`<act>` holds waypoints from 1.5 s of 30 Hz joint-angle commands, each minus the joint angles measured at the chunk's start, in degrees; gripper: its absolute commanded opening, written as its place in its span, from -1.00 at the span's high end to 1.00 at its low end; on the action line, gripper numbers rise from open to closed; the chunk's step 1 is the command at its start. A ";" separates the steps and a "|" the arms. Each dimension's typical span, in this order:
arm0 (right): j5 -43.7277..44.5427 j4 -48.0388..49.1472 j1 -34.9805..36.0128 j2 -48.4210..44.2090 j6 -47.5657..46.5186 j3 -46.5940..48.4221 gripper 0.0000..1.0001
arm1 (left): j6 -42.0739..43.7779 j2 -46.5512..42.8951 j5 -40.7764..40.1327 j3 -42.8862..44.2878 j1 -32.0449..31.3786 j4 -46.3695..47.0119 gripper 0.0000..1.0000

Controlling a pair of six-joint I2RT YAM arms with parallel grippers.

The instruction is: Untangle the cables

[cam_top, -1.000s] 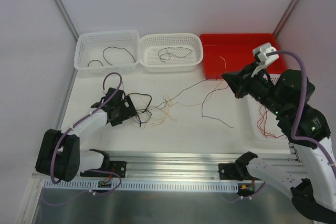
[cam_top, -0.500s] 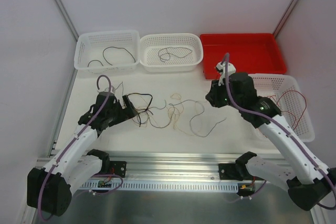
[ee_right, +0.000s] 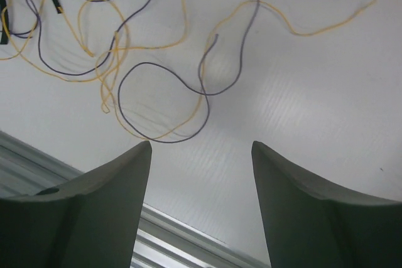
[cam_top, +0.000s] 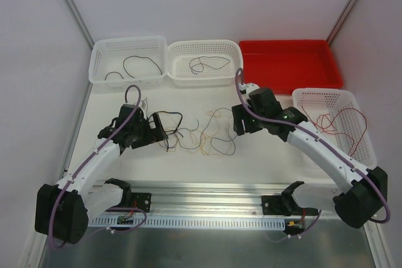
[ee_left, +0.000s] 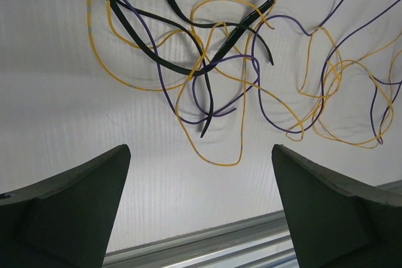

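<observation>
The cables point(cam_top: 195, 133) lie as a loose tangle of black, yellow and purple strands on the white table, between my two grippers. My left gripper point(cam_top: 157, 133) stands open at the tangle's left end, holding nothing. In the left wrist view the cables point(ee_left: 213, 61) lie beyond the wide-open left gripper point(ee_left: 201, 150). My right gripper point(cam_top: 237, 128) hangs at the tangle's right end, open and empty. Ahead of the right gripper point(ee_right: 201, 145) in its wrist view lie a purple loop point(ee_right: 160, 101) and yellow strands point(ee_right: 107, 73).
Two white baskets point(cam_top: 129, 40) point(cam_top: 204, 43) at the back each hold a dark cable. A red tray point(cam_top: 289, 67) stands at the back right. A white basket point(cam_top: 326, 92) on the right holds red cables point(cam_top: 330, 120). A metal rail point(cam_top: 207, 192) runs along the near edge.
My right gripper came down and left from over the red tray to the tangle and opened. Strands stretched to the right now lie bunched in the middle. My left gripper opened slightly wider.
</observation>
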 commanded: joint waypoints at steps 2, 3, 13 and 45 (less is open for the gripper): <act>-3.24 6.49 1.83 6.25 -4.35 3.24 -0.39 | 0.98 2.38 2.58 2.87 -0.27 -0.66 -0.94; -2.45 7.29 1.56 7.39 -4.88 3.77 -0.39 | 0.89 3.08 2.67 3.05 -0.35 -0.66 -0.94; -3.84 13.27 -3.01 27.16 -12.87 13.87 -0.39 | 0.45 8.53 1.44 4.90 -0.35 -0.49 -0.94; -9.03 0.17 -6.43 4.52 -17.54 47.45 0.99 | -3.77 13.19 0.12 4.19 -0.35 3.47 -0.92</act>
